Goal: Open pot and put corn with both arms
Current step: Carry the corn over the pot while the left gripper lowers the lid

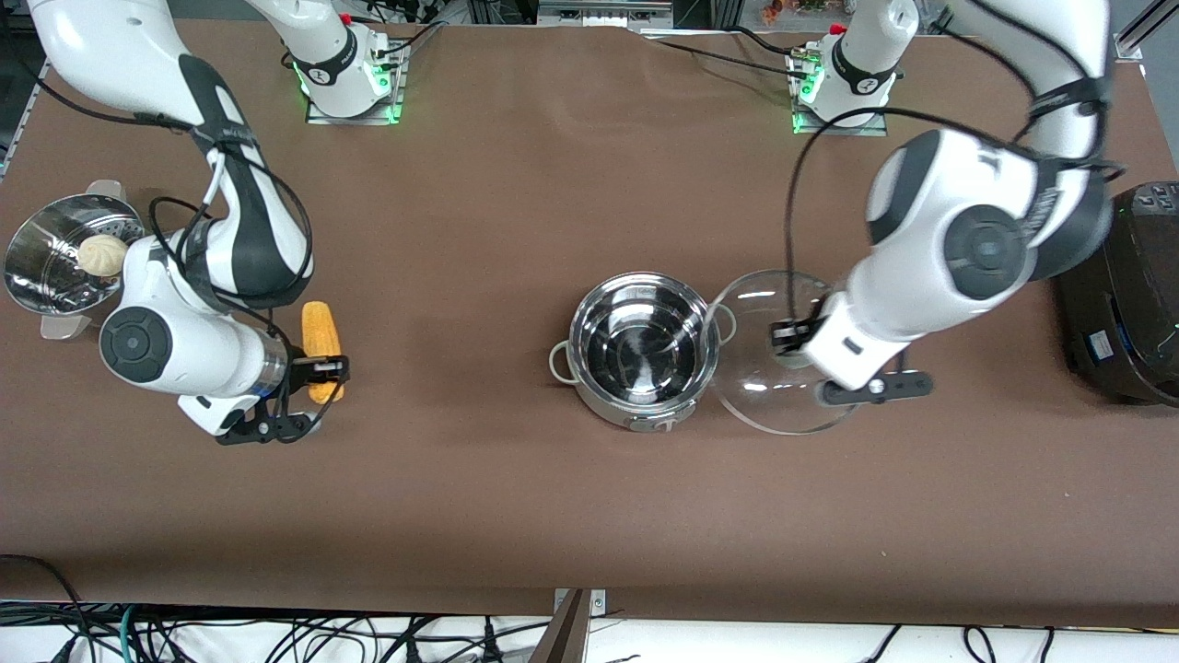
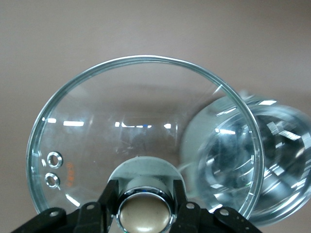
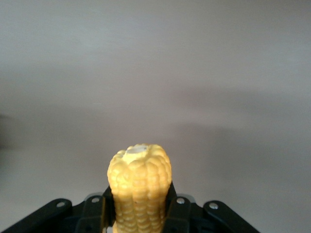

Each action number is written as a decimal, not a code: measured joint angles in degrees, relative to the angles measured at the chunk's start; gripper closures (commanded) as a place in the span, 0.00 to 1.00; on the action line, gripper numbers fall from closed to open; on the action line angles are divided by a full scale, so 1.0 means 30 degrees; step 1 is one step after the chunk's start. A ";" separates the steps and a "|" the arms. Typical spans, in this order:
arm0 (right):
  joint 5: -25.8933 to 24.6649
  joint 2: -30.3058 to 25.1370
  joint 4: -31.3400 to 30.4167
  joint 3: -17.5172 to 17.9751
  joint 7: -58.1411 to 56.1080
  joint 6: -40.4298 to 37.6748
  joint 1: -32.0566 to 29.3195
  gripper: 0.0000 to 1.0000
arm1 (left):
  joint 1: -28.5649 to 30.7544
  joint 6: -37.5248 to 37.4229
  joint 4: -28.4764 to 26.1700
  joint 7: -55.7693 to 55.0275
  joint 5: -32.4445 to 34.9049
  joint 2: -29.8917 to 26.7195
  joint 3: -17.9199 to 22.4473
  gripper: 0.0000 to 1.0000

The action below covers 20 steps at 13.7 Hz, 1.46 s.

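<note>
The steel pot (image 1: 642, 350) stands open mid-table, and it looks empty. My left gripper (image 1: 797, 352) is shut on the tan knob (image 2: 146, 217) of the glass lid (image 1: 764, 405) and holds the lid just beside the pot, toward the left arm's end of the table. The pot (image 2: 277, 160) shows past the lid's rim in the left wrist view. The yellow corn (image 1: 321, 343) is toward the right arm's end. My right gripper (image 1: 318, 373) is shut on the corn (image 3: 140, 184), one finger (image 3: 92, 213) on each side. The corn is off the table.
A perforated steamer basket (image 1: 41, 267) holding a white bun (image 1: 101, 256) stands at the right arm's end of the table. A large black cooker (image 1: 1124, 295) stands at the left arm's end. Brown table cover (image 1: 516, 497) lies all around.
</note>
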 measured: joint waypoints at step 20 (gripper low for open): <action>-0.0046 0.5159 0.6057 -0.1138 1.4029 0.6976 1.1112 1.00 | 0.2820 0.9933 -1.1636 0.8065 -0.0024 0.0682 0.1652 0.23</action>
